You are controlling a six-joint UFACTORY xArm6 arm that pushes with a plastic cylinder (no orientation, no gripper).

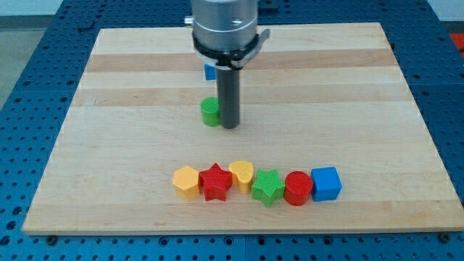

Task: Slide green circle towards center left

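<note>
Green circle sits near the board's middle, slightly toward the view's top, touching or just shy of my tip on the tip's left side. So my tip is on the circle's right flank, which is the correct side for a push toward the view's left.

No fingers on this rig: just a straight dark rod, nothing to open or close, nothing held. Contact is side-on only.

Doing the step well, as I judge it: drive straight toward the view's left with the tip lined up on the circle's centre. A round block will roll off the rod if contact is off-centre, so correct small and early. The tip looks a touch lower in the view than the circle's middle, which could nudge it toward the view's top; worth re-centring first.

Path: wooden board to the left of the circle looks free of blocks, nothing in the way.

Around it:
- blue block just behind the rod, toward the view's top, mostly hidden, shape unclear. Not on the path.
- Row near the view's bottom, blocks touching or nearly so: yellow hexagon, red star, yellow heart, green star, red circle, blue cube. Well apart from the push line.

Main risk: the circle slipping round the rod.
</note>
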